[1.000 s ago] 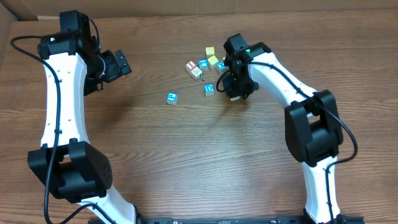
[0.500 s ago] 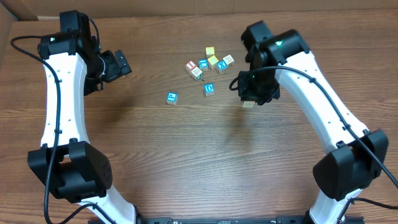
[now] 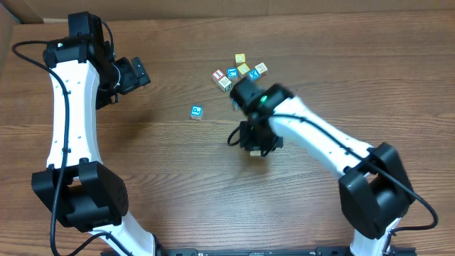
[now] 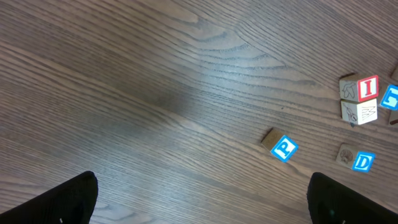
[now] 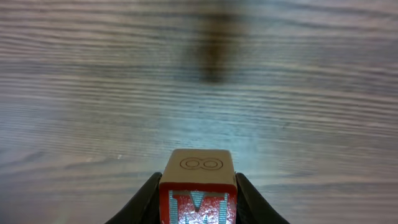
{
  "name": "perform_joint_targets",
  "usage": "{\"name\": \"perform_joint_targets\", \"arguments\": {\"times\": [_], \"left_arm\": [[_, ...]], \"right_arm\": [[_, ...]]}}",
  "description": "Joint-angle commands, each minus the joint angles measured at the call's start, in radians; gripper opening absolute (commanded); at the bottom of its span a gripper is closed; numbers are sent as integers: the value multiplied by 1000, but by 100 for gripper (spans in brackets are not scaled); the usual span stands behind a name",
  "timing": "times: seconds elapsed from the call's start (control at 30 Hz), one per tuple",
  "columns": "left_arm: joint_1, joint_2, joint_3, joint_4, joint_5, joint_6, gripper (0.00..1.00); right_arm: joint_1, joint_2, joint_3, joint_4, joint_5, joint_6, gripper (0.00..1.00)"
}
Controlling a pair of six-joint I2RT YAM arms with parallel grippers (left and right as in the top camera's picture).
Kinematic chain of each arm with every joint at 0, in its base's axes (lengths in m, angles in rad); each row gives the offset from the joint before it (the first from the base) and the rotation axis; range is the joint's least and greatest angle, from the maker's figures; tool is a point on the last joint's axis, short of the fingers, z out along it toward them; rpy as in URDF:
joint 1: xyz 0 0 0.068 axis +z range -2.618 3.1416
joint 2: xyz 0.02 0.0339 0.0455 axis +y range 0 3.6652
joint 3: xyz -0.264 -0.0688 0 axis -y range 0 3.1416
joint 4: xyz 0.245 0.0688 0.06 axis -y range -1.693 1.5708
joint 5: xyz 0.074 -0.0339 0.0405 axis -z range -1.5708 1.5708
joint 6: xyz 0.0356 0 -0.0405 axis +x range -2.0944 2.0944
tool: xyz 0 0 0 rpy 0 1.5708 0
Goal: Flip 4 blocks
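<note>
Mid-tabletop, the right gripper (image 5: 198, 205) is closed partway on the red M block (image 5: 198, 177), seemingly held just above the wood. Farther back sit the blue P block (image 3: 196, 112) and the blue D block (image 4: 363, 162). The other blocks (image 3: 242, 69) cluster toward the far edge. The left gripper (image 3: 140, 73) gapes wide and empty toward the far-left corner.

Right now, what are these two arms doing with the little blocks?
The right gripper pinches a wooden block with a red M face over bare table, away from the others. The left gripper hangs open off to the side, empty. The rest lie on the table, a blue P block apart from the cluster.
</note>
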Motion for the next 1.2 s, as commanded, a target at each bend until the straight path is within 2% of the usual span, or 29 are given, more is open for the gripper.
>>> {"name": "perform_joint_targets", "arguments": {"times": [0.0,0.27,0.47,0.5,0.53,0.6,0.8,1.03,1.17], "left_arm": [[1,8,-2,-2,-6,-14,100],[0,8,-2,-2,-6,-14,100],[1,8,-2,-2,-6,-14,100],[0,8,-2,-2,-6,-14,100],[0,8,-2,-2,-6,-14,100],[0,8,-2,-2,-6,-14,100],[1,8,-2,-2,-6,-14,100],[0,8,-2,-2,-6,-14,100],[0,8,-2,-2,-6,-14,100]], "right_arm": [[13,0,-63,55,70,89,20],[15,1,-184,233,71,130,21],[15,1,-195,249,71,125,28],[15,1,-195,248,71,125,31],[15,1,-195,245,71,126,46],[15,1,-195,241,71,125,59],[15,1,-195,241,71,118,64],[4,0,-175,259,76,15,64],[-43,0,-71,237,79,-79,65]]}}
